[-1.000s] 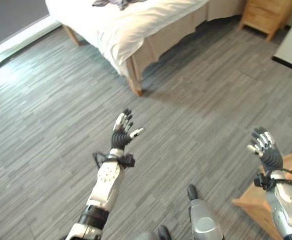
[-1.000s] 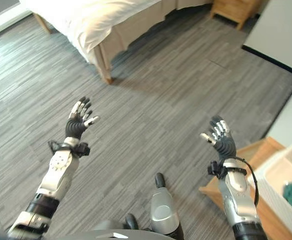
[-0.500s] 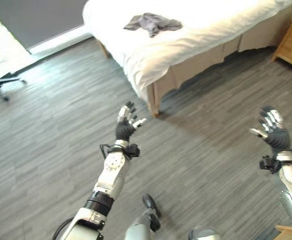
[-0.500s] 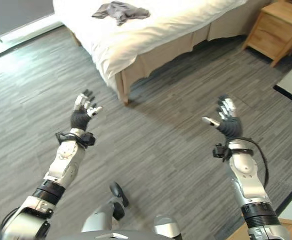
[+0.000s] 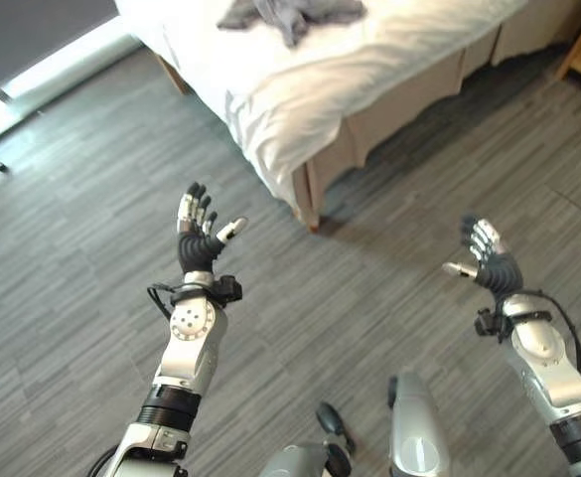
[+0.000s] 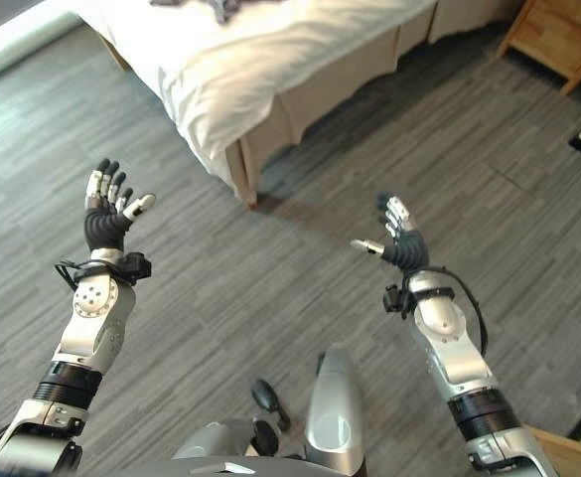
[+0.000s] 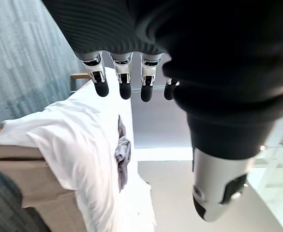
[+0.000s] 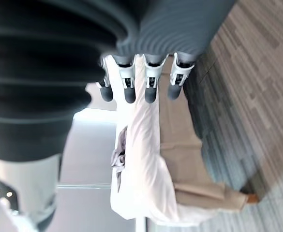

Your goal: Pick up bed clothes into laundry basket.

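Observation:
A crumpled grey garment (image 5: pixel 288 13) lies on top of the white bed (image 5: pixel 369 60) at the far side of the room; it shows as well in the left wrist view as the garment (image 7: pixel 122 155) and in the right wrist view as the garment (image 8: pixel 119 151). My left hand (image 5: pixel 198 235) is raised over the floor, well short of the bed's corner, open and holding nothing. To the right, my right hand (image 5: pixel 486 257) is also up and open, empty, with its fingers (image 8: pixel 147 82) straight in its wrist view.
The bed's wooden corner leg (image 5: pixel 309 204) stands between my two hands, farther off. A wooden nightstand (image 6: pixel 560 30) sits at the far right. Grey plank floor (image 5: pixel 91 258) spreads all around. A dark wall panel (image 5: pixel 32 30) with a bright strip is at the far left.
The whole picture has shifted, so the camera moved. Both hands stay raised and open, now slightly higher in the view; the bed's corner sits nearer the middle.

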